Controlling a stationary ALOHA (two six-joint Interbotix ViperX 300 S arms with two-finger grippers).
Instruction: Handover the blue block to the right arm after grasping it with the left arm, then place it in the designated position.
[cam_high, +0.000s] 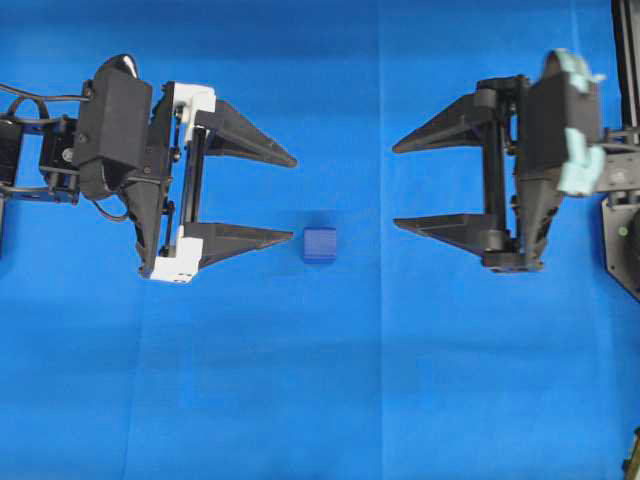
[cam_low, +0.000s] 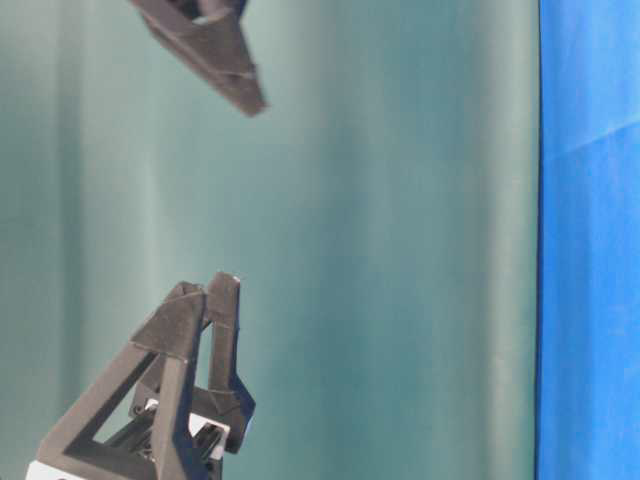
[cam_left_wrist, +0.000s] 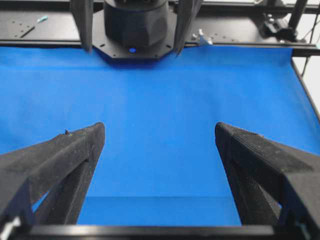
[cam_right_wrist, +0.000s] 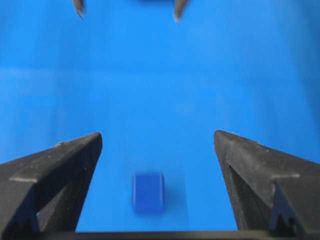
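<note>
On blue-clothed desk (cam_high: 320, 400): blue block (cam_high: 319, 244), loose, between both arms, just beyond left end effector (cam_high: 290, 198) lower fingertip. Left end effector and right end effector (cam_high: 398, 186) agape, empty. Advice: centre left fingers around block, descend, then close.

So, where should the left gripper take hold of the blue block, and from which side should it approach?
Probably from above, pinching two opposite flat side faces. The blue block is a small cube lying flat on the cloth, with free space around it, and is much narrower than the open left gripper. It sits just beyond one fingertip, so the gripper must first centre over it.
</note>
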